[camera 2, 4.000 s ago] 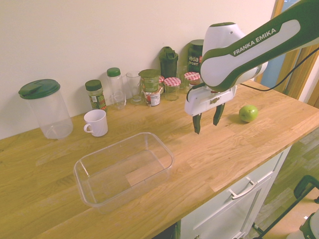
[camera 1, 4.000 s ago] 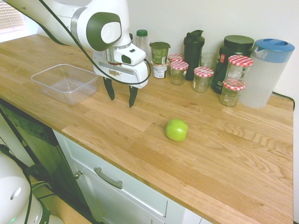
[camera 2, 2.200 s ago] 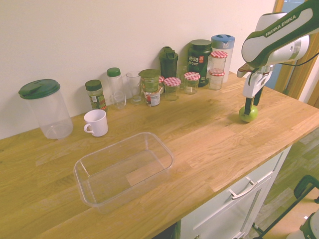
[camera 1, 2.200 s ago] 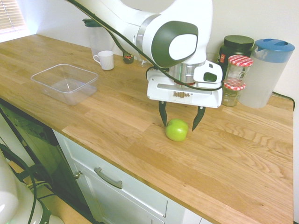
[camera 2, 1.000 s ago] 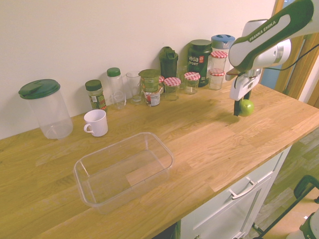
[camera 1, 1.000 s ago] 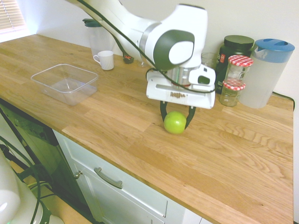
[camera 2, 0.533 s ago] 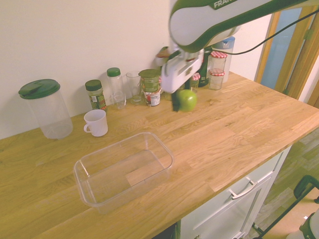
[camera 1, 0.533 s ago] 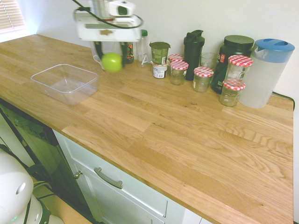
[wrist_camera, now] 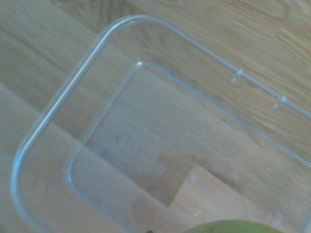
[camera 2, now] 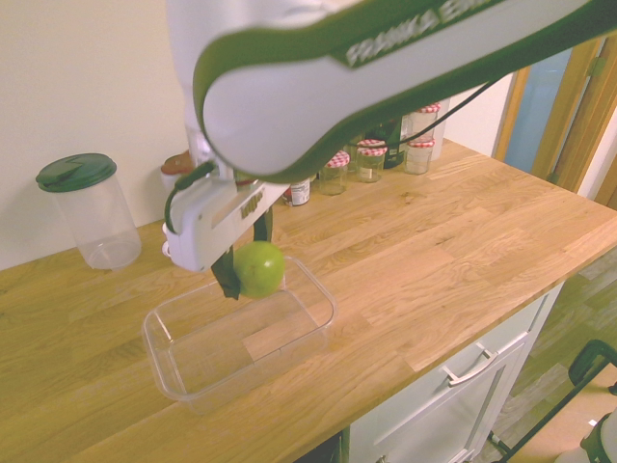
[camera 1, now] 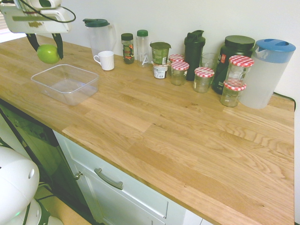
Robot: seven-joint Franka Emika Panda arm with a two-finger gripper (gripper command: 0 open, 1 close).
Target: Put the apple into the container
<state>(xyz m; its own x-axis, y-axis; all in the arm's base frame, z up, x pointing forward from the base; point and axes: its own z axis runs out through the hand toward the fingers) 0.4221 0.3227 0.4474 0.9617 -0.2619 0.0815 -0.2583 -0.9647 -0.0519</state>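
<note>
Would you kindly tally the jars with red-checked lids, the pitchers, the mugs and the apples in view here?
Jars with red-checked lids: 5
Pitchers: 2
Mug: 1
Apple: 1
Total: 9

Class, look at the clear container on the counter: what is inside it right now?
Nothing lies inside the container; only the wooden counter shows through its clear bottom. The apple hangs above it, gripped by the end effector. No part of its inside is covered.
</note>
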